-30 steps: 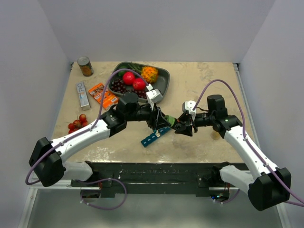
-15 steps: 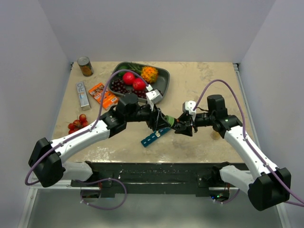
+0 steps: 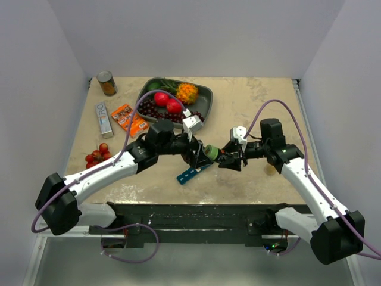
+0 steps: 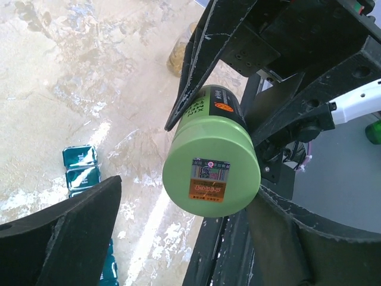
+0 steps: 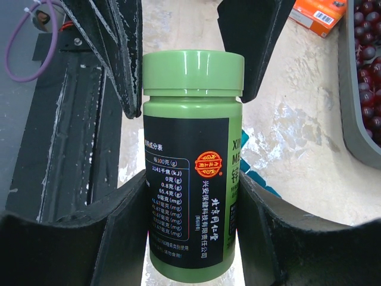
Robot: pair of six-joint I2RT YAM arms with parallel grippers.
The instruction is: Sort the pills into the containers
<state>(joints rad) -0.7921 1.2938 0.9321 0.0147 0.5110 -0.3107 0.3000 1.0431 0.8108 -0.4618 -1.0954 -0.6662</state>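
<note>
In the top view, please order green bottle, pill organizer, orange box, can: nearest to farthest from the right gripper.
1. green bottle: held in the right gripper
2. pill organizer: close, lower left
3. orange box: farther left
4. can: back-left corner

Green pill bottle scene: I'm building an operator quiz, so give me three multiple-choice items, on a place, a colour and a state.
1. Where is the teal pill organizer? A in the fruit tray; B on the table; C clamped in a gripper.
2. What colour is the cap of the bottle? A orange; B white; C green.
3. The bottle is: A lying on the table; B in the tray; C held up by the right gripper.
1 B, it lies flat on the table. 2 C, it matches the green body. 3 C, that gripper's fingers clamp its body.
</note>
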